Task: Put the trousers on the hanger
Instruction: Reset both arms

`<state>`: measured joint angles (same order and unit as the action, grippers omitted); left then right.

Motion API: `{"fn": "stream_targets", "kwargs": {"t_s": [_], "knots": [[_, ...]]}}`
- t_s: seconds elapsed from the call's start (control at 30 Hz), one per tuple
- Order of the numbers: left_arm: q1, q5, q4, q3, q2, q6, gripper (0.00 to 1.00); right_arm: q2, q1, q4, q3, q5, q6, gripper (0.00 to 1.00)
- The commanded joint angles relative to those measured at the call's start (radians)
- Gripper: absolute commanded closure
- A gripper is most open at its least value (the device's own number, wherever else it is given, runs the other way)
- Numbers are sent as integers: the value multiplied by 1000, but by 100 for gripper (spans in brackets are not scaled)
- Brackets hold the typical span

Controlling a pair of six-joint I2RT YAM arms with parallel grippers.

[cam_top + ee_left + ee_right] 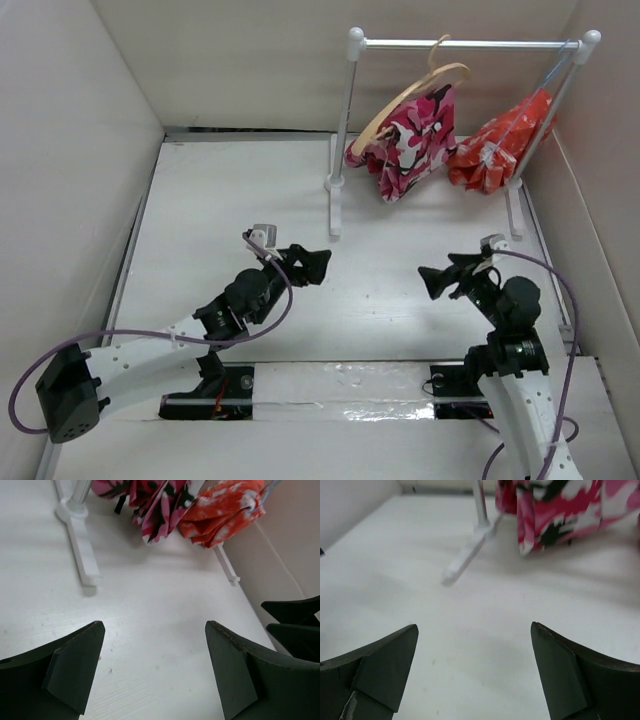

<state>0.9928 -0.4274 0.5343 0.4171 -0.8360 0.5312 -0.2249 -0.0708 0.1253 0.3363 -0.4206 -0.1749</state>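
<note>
Already the trousers (pixel 410 140) hang draped over the hanger (pixel 450 71), whose hook sits on the rail of the white rack (pixel 460 44) at the far side of the table (pixel 200 220), near an orange-red cloth (pixel 500 140). The left gripper (pixel 310 262) and the right gripper (pixel 440 280) hover over the tabletop, well apart from the rack. The jaws of both are spread wide and hold nothing.

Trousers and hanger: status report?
Left gripper and right gripper open, empty, short of the rack. Trousers draped over the hanger, hooked on the rail. Orange-red cloth hangs beside; nothing in the way.
</note>
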Motion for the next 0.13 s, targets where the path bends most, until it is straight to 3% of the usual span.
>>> {"fn": "stream_targets", "kwargs": {"t_s": [0.0,0.1], "knots": [[1,-16,-53,-44,29,91,20,41,-23,73,-77,-50,-18,0],[1,-1,-65,-43,12,110,21,48,-34,39,-97,-57,-43,0]]}}
